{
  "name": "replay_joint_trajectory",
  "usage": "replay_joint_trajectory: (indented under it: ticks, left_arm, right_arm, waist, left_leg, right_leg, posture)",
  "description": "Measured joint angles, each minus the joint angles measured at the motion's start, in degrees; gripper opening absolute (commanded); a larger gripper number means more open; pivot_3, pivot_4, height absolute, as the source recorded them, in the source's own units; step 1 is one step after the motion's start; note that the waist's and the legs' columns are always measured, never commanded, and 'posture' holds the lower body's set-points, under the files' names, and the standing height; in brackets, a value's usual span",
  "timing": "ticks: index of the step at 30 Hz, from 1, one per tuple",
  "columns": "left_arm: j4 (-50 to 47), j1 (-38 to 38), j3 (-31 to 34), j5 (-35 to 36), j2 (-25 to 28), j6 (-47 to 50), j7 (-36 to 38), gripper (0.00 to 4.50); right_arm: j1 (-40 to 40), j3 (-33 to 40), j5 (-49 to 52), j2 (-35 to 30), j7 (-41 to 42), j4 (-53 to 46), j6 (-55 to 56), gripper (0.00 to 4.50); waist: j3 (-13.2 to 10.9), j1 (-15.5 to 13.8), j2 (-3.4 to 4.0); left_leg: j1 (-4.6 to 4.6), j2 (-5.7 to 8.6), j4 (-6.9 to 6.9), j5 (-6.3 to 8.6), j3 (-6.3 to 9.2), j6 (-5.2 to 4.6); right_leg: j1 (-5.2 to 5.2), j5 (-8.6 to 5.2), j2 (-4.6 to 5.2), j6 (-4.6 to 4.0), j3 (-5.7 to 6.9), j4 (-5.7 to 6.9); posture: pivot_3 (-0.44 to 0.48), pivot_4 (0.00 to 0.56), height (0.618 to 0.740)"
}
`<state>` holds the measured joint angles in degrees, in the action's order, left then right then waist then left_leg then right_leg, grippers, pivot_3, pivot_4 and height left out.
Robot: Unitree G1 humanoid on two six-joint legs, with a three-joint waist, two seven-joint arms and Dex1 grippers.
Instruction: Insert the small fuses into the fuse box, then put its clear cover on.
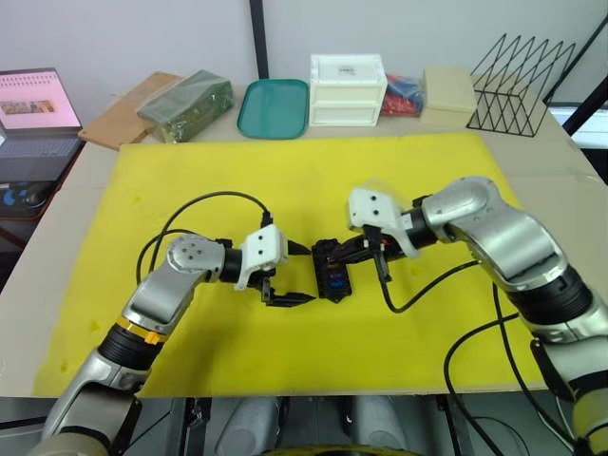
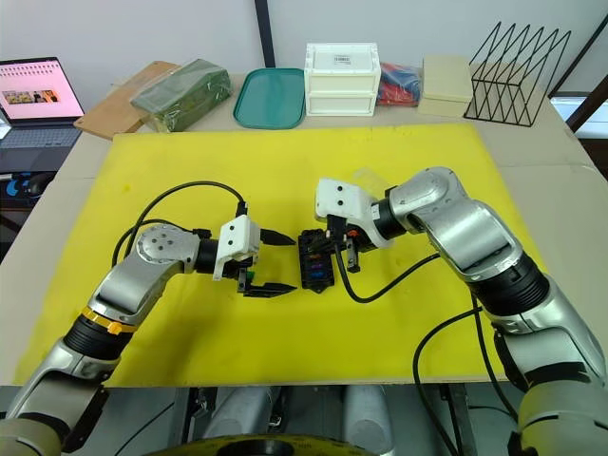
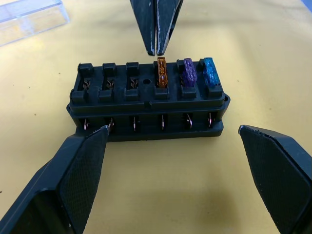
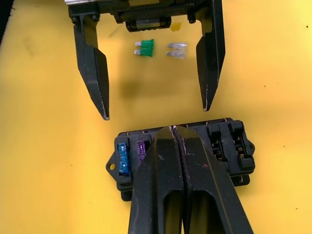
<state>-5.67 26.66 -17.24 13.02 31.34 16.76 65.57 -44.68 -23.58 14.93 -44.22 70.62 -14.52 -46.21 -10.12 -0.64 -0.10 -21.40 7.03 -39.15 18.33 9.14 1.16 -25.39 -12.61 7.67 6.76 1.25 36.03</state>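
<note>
On the yellow mat (image 1: 190,171), going left to right, our left gripper (image 2: 271,261) rests with its fingers spread wide and nothing between them, pointed at the fuse box (image 2: 313,259). That black block sits mid-mat with three fuses seated — tan (image 3: 162,72), purple (image 3: 189,72) and blue (image 3: 210,70) — and three slots bare. Our right gripper (image 3: 157,48) hangs just over the tan one, fingers pressed together; whether they pinch its top we cannot tell. Loose green (image 4: 145,47) and clear fuses (image 4: 176,50) lie left of the box, and the clear cover (image 3: 29,17) nearby. We judge these fuses light, stiff and slippery, best pinched across their flat plastic heads.
</note>
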Motion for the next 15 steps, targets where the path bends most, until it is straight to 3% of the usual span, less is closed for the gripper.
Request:
replay_joint_trajectory:
  ticks: [15]
  left_arm:
    - [-0.1,0.5,0.0,0.0,0.2,1.0,0.1,4.5]
  right_arm:
    - [3.4,-0.2,-2.8,-0.1,0.1,2.8,7.4,0.01]
  waist:
    - [0.0,0.0,0.0]
  left_leg:
    - [0.07,0.0,0.0,0.0,0.0,0.0]
  right_leg:
    - [0.07,0.0,0.0,0.0,0.0,0.0]
  posture:
    - [0.0,0.15,0.74]
